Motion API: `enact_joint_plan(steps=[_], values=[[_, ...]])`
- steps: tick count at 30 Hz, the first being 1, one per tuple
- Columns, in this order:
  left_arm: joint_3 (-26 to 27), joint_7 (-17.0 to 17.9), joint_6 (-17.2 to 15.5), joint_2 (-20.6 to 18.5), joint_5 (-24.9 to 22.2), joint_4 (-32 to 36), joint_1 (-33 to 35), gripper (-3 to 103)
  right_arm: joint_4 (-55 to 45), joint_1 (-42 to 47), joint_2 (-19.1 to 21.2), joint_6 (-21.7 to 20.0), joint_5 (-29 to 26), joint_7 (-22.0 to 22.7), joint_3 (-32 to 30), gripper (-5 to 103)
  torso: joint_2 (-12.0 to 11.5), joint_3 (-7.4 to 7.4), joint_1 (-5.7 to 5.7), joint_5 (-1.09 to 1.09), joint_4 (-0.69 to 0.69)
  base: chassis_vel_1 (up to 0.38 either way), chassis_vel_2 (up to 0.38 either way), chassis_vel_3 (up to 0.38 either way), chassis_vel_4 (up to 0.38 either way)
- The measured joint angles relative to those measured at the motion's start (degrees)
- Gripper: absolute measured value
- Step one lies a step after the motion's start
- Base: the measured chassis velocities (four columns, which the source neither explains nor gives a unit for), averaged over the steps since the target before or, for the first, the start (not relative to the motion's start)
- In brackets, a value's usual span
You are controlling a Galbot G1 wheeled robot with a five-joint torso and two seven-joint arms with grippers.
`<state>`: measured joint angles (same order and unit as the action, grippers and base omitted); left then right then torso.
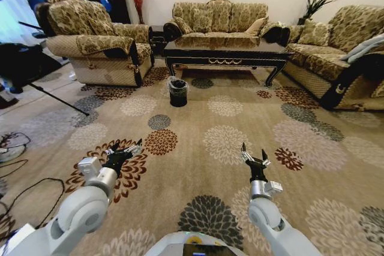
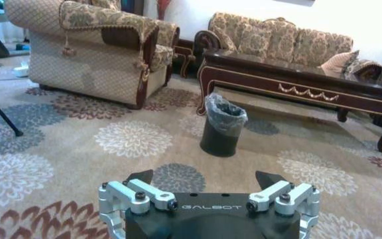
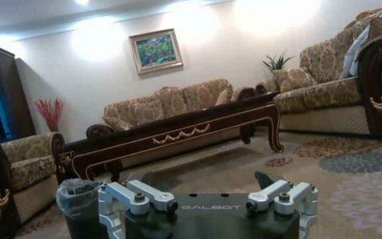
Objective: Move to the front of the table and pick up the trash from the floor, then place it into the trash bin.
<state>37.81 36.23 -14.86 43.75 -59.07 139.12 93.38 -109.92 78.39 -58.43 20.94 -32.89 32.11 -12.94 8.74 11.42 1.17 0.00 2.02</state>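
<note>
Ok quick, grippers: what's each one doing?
Left gripper: open, holding nothing, above the carpet.
Right gripper: open, holding nothing, above the carpet.

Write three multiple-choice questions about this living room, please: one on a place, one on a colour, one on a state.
1. Where does the trash bin stand?
A. on the carpet before the coffee table's left end
B. on the table
C. behind the sofa

2. What colour is the bin?
A. white
B. black
C. red

3. How are the left pincer and right pincer?
A. both open, empty
B. both shut
C. each holding litter

Answers: 1 A, the head view shows it on the carpet there. 2 B, black under a clear liner. 3 A, the wrist views show the fingers apart, nothing between.
</note>
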Motion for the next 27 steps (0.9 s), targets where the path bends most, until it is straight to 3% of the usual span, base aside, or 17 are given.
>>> enact_joint_plan(steps=[12,27], values=[[0.00,0.00,0.00,0.00,0.00,0.00,0.00,100,0.00,0.00,0.00,0.00,0.00,0.00,0.00,100,2.60,1.97,0.60,0.00,0.00,-0.041,0.038,0.039,-0.040],[0.01,0.00,0.01,0.00,0.00,-0.01,-0.03,100,0.00,-0.02,0.00,0.00,0.00,0.00,0.00,100,5.63,4.20,1.59,-0.01,0.00,-0.188,0.180,0.181,-0.183]])
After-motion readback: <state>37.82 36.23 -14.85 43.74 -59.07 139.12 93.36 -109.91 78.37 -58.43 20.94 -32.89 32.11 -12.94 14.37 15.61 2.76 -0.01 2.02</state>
